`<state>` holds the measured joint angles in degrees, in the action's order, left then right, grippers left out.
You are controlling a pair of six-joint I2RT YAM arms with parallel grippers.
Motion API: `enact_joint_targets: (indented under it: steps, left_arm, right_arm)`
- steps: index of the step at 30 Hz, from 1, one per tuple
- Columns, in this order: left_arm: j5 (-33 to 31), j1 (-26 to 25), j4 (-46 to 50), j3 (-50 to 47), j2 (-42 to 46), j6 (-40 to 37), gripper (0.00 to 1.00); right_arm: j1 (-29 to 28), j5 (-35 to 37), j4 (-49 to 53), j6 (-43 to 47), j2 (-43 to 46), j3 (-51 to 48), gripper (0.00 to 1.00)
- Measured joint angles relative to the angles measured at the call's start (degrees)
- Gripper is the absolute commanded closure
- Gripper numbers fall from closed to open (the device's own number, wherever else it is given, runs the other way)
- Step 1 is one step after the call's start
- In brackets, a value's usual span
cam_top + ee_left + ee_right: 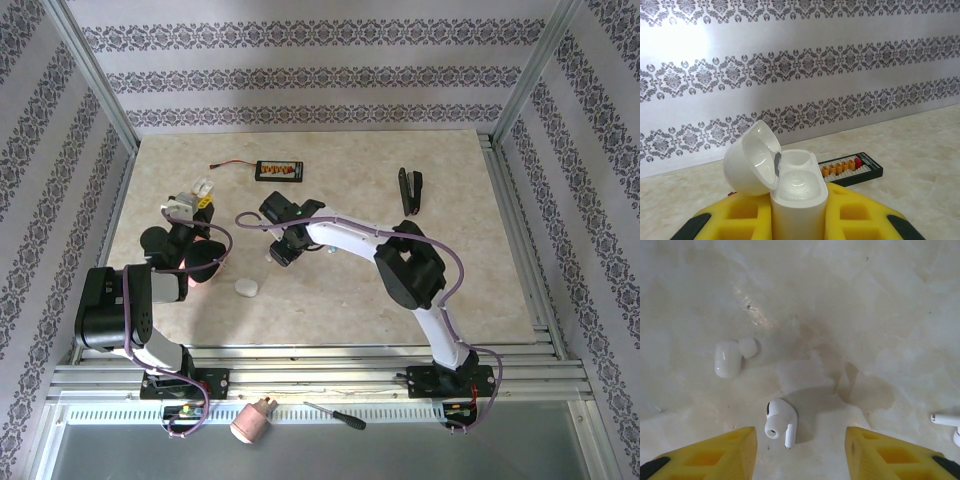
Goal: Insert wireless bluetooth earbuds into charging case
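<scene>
Marbled beige bench (865, 300), patterned wallpaper (790, 65) behind. Left hand (799, 210) clamped shut on upright white case (795, 172) (lid flipped open to the left). Right hand (800, 452) just above bench, jaws partly apart, gripping nothing. One white earbud (781, 422) lying between its fingers; second earbud (732, 356) beyond, third earbud (947, 421) at right edge of view, all on bench.

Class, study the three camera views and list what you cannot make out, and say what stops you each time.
Right wrist view: the earbud at the right edge is cut off by the frame.
Left wrist view: the charging case runs off the bottom edge, so its base is unseen.
Top view: the right gripper covers the table beneath it.
Top view: the white lump is too small to identify.
</scene>
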<state>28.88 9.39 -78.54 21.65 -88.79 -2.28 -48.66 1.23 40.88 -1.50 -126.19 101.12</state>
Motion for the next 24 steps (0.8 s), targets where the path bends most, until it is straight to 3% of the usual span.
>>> enact_joint_targets:
  steps: [16,24]
  left_arm:
    - [2.45,0.17,-0.04,-0.02,-0.76,-0.07,1.0]
    - [2.54,3.08,-0.13,-0.52,-0.76,-0.04,1.0]
  right_arm:
    - [-1.01,0.0,14.62,-2.69,-10.49,17.38,0.57]
    - [-1.11,0.04,19.34,-4.39,-13.73,23.17,0.6]
